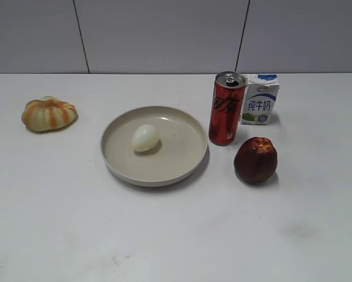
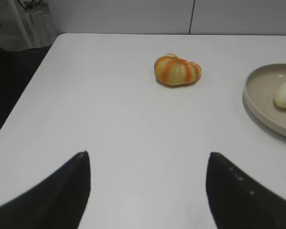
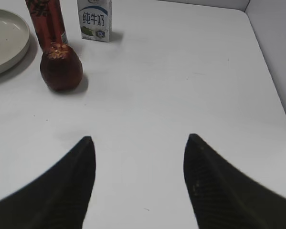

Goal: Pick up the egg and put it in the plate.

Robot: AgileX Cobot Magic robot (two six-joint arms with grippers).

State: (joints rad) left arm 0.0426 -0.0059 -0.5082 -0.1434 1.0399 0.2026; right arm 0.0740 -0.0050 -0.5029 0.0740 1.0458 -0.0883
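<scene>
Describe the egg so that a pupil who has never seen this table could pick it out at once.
Find the wide beige plate in the middle of the white table. The egg lies inside it, left of centre. It is small, smooth, oval and pale, unlike the ribbed orange pumpkin to the left or the dark red fruit to the right.

striped pumpkin (image 1: 49, 113) far left; red can (image 1: 226, 108) near milk carton (image 1: 260, 98), dark red fruit (image 1: 255, 160) in front
</scene>
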